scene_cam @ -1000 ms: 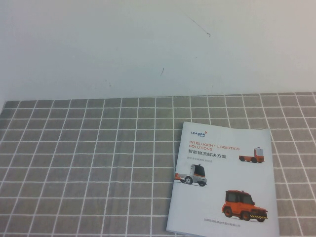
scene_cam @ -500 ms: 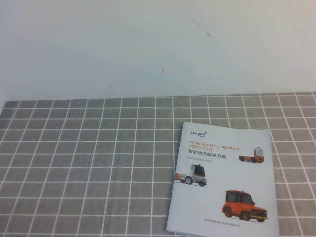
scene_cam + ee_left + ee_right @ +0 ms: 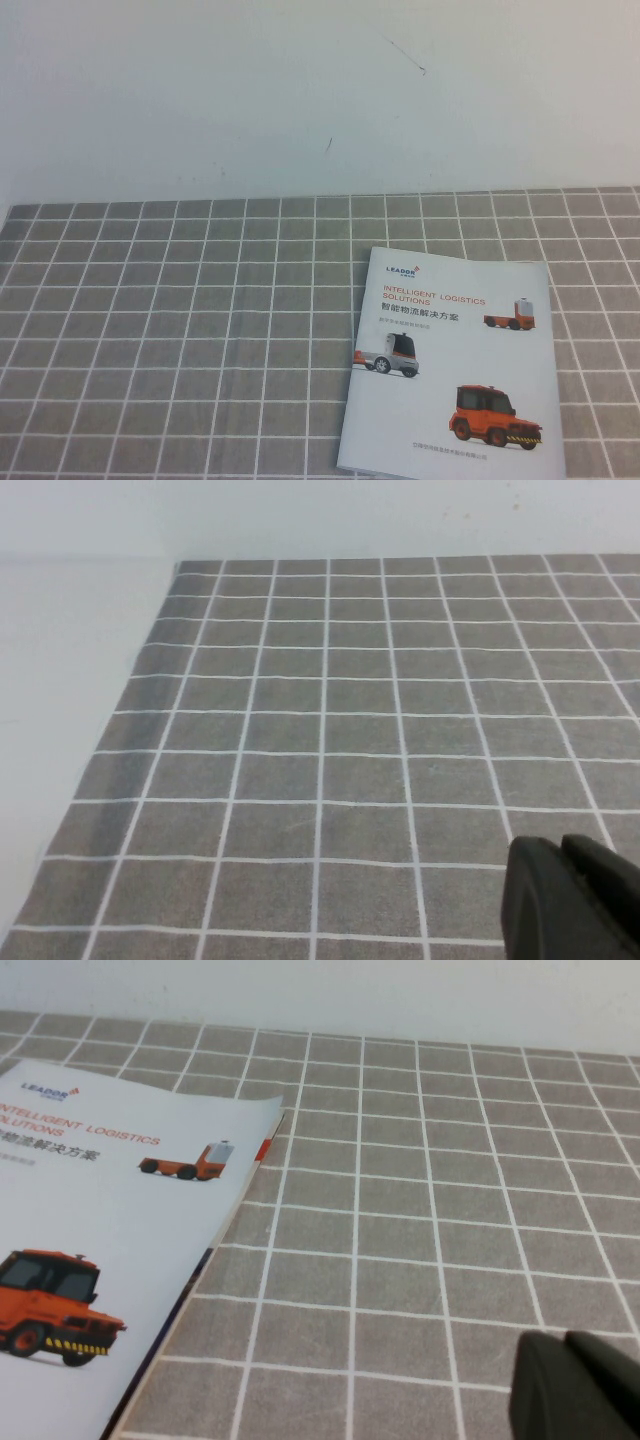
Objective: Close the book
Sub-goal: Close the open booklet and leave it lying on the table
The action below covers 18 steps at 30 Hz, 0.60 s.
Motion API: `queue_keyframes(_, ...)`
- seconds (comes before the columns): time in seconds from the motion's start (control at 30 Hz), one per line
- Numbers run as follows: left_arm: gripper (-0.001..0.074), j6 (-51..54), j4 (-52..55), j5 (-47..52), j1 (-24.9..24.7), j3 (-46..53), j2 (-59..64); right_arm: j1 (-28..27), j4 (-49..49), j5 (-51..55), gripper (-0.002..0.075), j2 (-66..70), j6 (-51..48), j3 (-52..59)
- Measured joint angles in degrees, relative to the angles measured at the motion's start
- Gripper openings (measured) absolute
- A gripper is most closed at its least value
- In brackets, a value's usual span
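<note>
A thin white book lies flat and closed on the grey checked cloth, right of centre and near the front edge. Its cover carries orange lettering and pictures of orange and white vehicles. The right wrist view has the same book, cover up. My right gripper is shut, low over bare cloth and apart from the book. In its wrist view my left gripper is shut over bare cloth at the left side. Neither gripper appears in the high view.
The checked cloth ends at a white surface on the left and at a white wall behind. Nothing else lies on the cloth.
</note>
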Motion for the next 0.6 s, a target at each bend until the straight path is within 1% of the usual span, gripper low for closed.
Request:
queue_keyframes(0.07,-0.0003,0.00,0.00,0.00,1.51,0.00,0.00,0.00,0.00,0.00,-0.0002,0.00,0.00,0.00)
queue_keyframes(0.13,-0.0003,0.00,0.00,0.00,1.95,0.00,0.00,0.00,0.00,0.00,-0.0002,0.00,0.00,0.00)
queue_keyframes(0.6,-0.0003,0.00,0.00,0.00,2.18,0.00,0.00,0.00,0.00,0.00,-0.0002,0.00,0.00,0.00)
